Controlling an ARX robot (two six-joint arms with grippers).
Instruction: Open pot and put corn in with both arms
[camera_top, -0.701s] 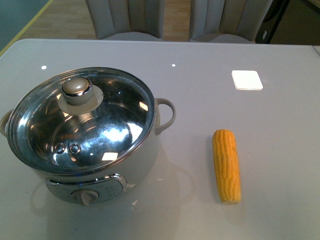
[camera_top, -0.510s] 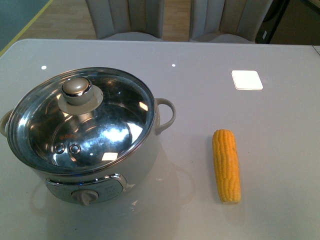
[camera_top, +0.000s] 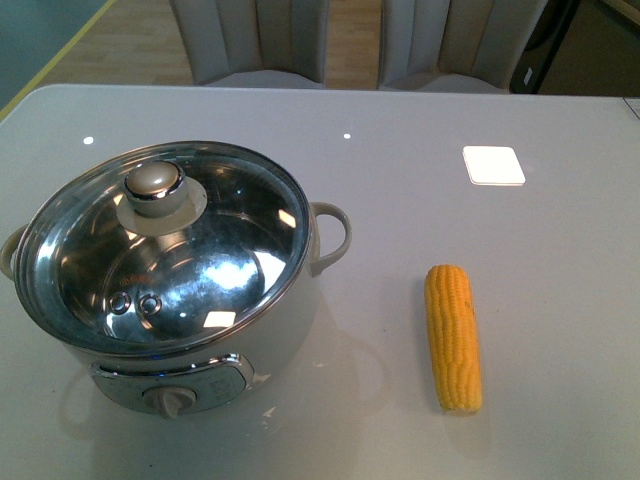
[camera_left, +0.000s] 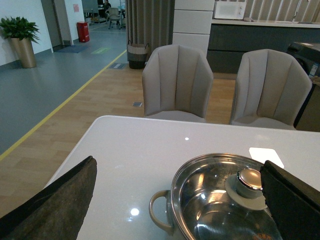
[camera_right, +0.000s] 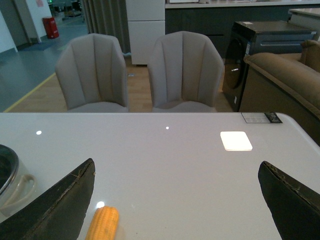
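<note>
One pale grey table (camera_top: 560, 300) fills nearly the whole front view, with two beige chairs (camera_top: 250, 40) pushed up along its far edge at the top of the frame. The pot (camera_top: 290, 340) sits at the left of the frame, its white wall and one cream loop handle (camera_top: 330, 232) facing the middle. The glass lid (camera_top: 200, 260) is seated on the steel rim, closed, and the shiny interior shows through it.

Neither arm appears in the front view. In the left wrist view the left gripper (camera_left: 178, 162) is spread wide, its dark fingers (camera_left: 65, 200) far apart with nothing held, and the pot and its lid show between them. In the right wrist view the right gripper (camera_right: 176, 164) is likewise spread wide and empty.

The corn (camera_top: 453, 335) lies flat on the table at the lower right of the front view, well apart from the pot, its length running toward the camera. A white square patch (camera_top: 493, 165) lies at the upper right. The lid's knob (camera_top: 153, 183) stands upright, and the dial (camera_top: 172, 402) sits on the pot's front panel at the lower left.
</note>
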